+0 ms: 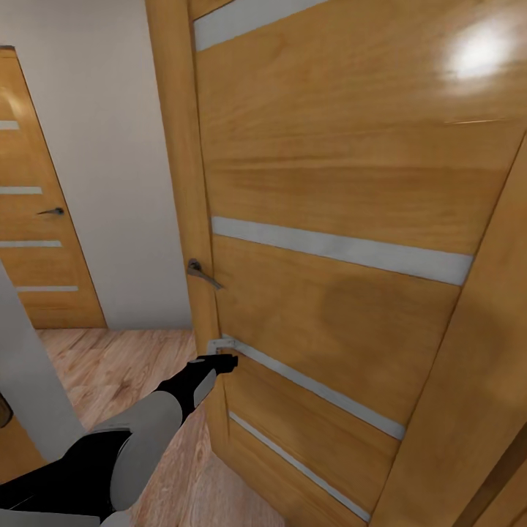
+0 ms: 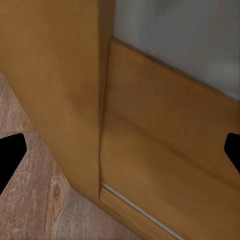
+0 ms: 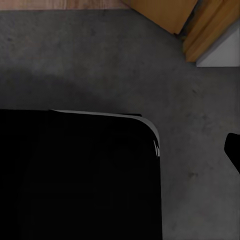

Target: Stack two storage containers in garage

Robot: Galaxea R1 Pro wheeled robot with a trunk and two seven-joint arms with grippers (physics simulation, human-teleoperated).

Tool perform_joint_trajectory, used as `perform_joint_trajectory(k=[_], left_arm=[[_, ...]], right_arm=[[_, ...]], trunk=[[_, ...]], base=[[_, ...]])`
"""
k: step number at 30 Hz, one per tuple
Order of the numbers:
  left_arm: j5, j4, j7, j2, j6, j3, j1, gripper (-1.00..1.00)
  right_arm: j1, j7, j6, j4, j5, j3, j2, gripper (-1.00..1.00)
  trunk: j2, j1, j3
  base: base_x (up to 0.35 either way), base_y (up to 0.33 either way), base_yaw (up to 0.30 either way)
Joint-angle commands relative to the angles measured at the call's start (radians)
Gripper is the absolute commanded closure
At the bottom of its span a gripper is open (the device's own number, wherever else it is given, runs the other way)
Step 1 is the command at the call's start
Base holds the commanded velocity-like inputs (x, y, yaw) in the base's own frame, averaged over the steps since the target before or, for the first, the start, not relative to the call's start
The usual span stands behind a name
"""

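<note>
Searching for orange-red and finding none: the two storage containers sit in none of these views, so where they are can't be told from here. By the task they're lidless thin-walled boxes, so my guess is light, a bit flexy at the rim, best taken by a long wall or opposite edges.

What we do have is the left gripper (image 1: 225, 361), black, pressed up to the edge of a honey-coloured wooden door (image 1: 351, 183) with pale frosted strips, its fingers (image 2: 11, 155) spread wide apart in the wrist camera. A curved metal handle (image 1: 201, 272) sits above it. Light wood-plank floor (image 1: 110, 366) runs left to a second matching door (image 1: 36, 241).

Right wrist camera: rough, speckled dark grey concrete (image 3: 125, 70), a black rounded robot part; whether those fingers are apart or together, I can't tell.
</note>
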Motion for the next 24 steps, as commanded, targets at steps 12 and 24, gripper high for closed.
perform_joint_trajectory(k=[12, 24], left_arm=[[-0.001, -0.002, -0.001, -0.001, 0.001, 0.007, 0.000, -1.00], [-0.001, -0.002, -0.001, -0.001, 0.002, 0.007, 0.000, -1.00]], right_arm=[[-0.001, 0.002, -0.004, 0.001, 0.002, -0.001, 0.000, -1.00], [-0.001, 0.002, -0.004, 0.001, 0.002, -0.001, 0.000, -1.00]], trunk=[[0.000, 0.000, -0.001], [0.000, 0.000, -0.001]], base=[[0.086, -0.001, 0.000], [0.097, 0.000, 0.000]])
